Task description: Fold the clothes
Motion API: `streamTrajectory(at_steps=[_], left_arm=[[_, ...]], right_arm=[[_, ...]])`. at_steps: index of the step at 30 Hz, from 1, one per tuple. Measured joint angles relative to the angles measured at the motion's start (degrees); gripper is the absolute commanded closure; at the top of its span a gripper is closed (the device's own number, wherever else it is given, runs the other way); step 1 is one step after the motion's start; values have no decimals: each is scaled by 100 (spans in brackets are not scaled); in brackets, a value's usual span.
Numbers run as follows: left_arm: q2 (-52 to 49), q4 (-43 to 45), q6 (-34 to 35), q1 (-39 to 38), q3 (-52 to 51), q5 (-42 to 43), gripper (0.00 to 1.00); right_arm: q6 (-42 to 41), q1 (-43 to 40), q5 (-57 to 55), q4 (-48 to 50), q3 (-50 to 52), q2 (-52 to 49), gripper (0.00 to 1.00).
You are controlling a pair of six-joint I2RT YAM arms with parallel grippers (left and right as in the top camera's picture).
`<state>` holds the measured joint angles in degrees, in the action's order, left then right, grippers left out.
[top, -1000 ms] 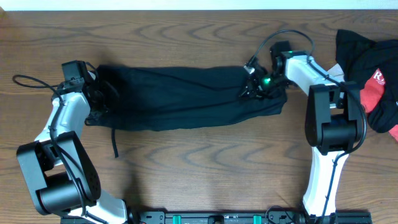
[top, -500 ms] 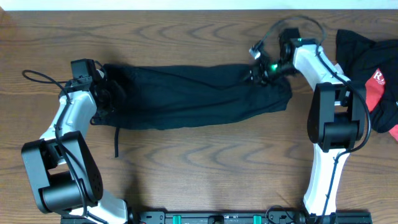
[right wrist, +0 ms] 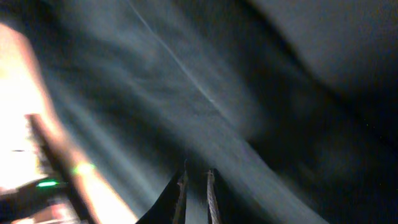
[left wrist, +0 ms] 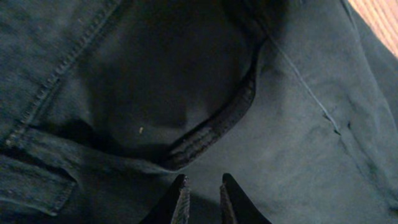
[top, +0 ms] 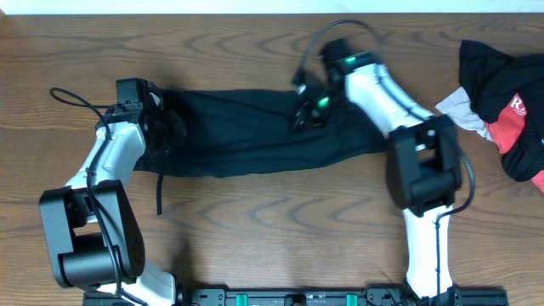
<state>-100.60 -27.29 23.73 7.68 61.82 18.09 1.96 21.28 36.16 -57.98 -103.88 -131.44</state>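
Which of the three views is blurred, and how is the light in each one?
Right wrist view: the plain black fabric garment is smeared by motion blur, with a washed-out bright patch at the left edge. Left wrist view: dim but sharp, stitching readable. Overhead view: even light, sharp except for the motion-blurred right arm, soft shadows on the brown wooden table.

Left arm [top: 109, 161], white links and black joints: rises from the near-left base, elbow bent, forearm angled away and to the right. Left pincer [top: 170, 127]: black fingertips [left wrist: 180, 196] nearly together, thin slit between.

Right arm [top: 387, 93], same build: upper link upright, forearm stretched far leftward. Right pincer [top: 304, 115]: points down-left, tips close-set with a narrow gap. Own wrist view blurred. Green lamp [top: 323, 102] lit at the wrist.
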Motion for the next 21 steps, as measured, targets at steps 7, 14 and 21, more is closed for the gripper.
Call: streamTrajectory(at_steps=[7,14,21], left_arm=[[-2,-17,0,-216,-59,-2,82],[-63,-17,0,-562,-74,0,81],[-153,-146,0,-662,-90,0,81]], right_arm=[[-293,522,-1860,142,0,0,86],[-490,391,-2586,525,0,0,87],[-612,201,-2813,1123,0,0,87]])
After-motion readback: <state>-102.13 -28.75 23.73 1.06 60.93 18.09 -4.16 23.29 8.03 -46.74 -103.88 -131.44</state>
